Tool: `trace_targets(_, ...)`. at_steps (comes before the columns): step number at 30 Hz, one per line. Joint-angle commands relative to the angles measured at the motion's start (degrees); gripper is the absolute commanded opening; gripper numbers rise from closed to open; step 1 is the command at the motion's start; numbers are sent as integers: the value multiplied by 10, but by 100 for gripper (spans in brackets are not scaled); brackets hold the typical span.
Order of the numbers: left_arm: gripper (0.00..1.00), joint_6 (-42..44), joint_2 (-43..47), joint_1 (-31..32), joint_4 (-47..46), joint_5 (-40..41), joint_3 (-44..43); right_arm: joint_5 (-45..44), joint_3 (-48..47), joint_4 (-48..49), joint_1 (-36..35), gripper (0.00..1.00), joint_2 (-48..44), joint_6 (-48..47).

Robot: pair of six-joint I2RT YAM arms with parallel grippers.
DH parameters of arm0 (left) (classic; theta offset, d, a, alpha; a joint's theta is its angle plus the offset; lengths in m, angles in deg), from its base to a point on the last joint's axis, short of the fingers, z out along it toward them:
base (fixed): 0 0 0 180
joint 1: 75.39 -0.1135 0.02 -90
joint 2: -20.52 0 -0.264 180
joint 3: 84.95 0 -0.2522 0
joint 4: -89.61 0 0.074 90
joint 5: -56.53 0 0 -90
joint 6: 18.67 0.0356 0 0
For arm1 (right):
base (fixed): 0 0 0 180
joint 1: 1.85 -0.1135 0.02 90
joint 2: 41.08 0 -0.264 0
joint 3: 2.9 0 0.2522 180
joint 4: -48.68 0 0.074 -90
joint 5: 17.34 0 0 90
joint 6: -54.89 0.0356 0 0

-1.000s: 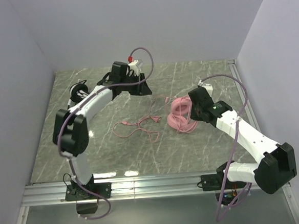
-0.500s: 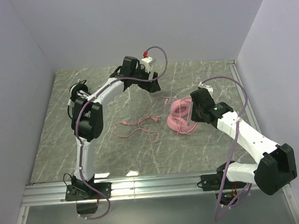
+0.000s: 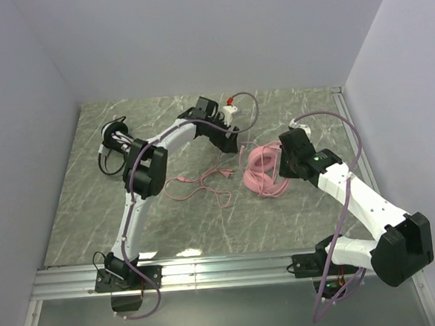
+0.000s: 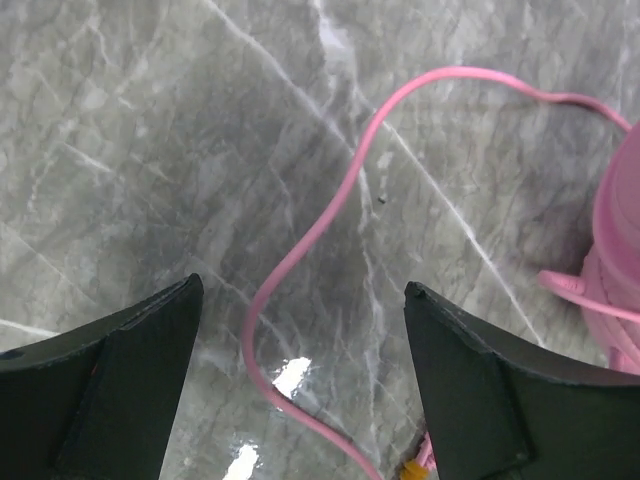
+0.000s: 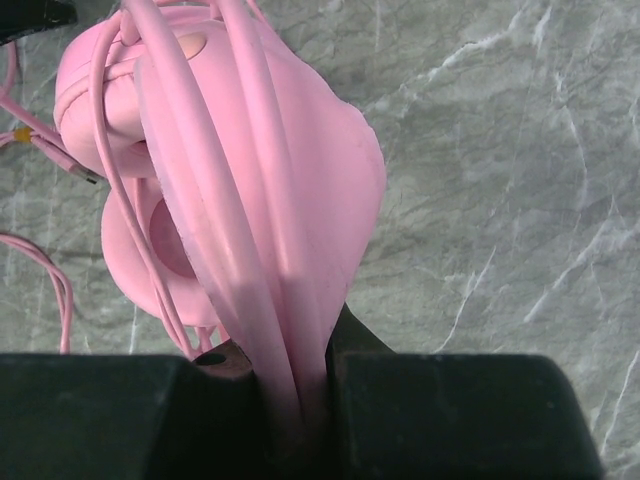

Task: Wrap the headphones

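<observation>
Jaws of L gripper (image 4: 300, 290) just swung over, spread wide, pink cable (image 4: 330, 215) below between them; R gripper (image 5: 300, 365) clamps pink headphones (image 5: 290, 170) by band; cable pickup prob. next.

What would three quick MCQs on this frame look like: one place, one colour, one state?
1. The black-and-white headset lies:
A. at the table's far left
B. at its near right corner
C. between the arm bases

2. The cable below the left gripper is:
A. black
B. pink
C. white

3. The right gripper is:
A. open
B. shut on nothing
C. shut on the pink headset

Key:
1 A: the top view shows it by the left wall, towards the back.
2 B: the left wrist view shows a pink line on the marble between open jaws.
3 C: the right wrist view shows the pink band pinched between its fingers.
</observation>
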Motion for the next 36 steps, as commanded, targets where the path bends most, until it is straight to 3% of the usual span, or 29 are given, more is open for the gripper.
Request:
trace_targets(1, 85, 24, -7, 12, 29, -18, -39, 5, -28, 29, 6, 0, -32, -2)
trace_targets(2, 82, 20, -12, 15, 29, -13, -46, 5, -28, 27, 7, 0, -33, -2)
trace_targets(5, 59, 3, -32, 16, 34, -29, -63, 2, -27, 24, 7, 0, -39, -2)
trace_targets(6, 39, -4, -38, 16, 35, -31, -65, 1, -26, 24, 8, 0, -40, -3)
trace_targets(9, 9, -17, -30, 17, 30, -17, -57, 4, -26, 23, 10, 0, -40, -4)
trace_targets(11, 2, -25, -16, 17, 12, -12, -34, 9, -26, 22, 10, 0, -35, -5)
trace_targets(15, 0, -73, 21, 13, -16, -14, -17, 64, -18, 36, 10, 0, -38, -25)
trace_targets(22, 0, -137, 33, 13, -9, -44, -78, 149, -12, 49, -2, 0, -49, -43)
trace_targets(31, 0, -194, 99, 15, -48, -56, -69, 173, 11, 49, -40, 0, -45, -37)
trace_targets(36, 0, -199, 111, 14, 16, -27, -143, 160, 37, 56, -46, 0, -47, -23)
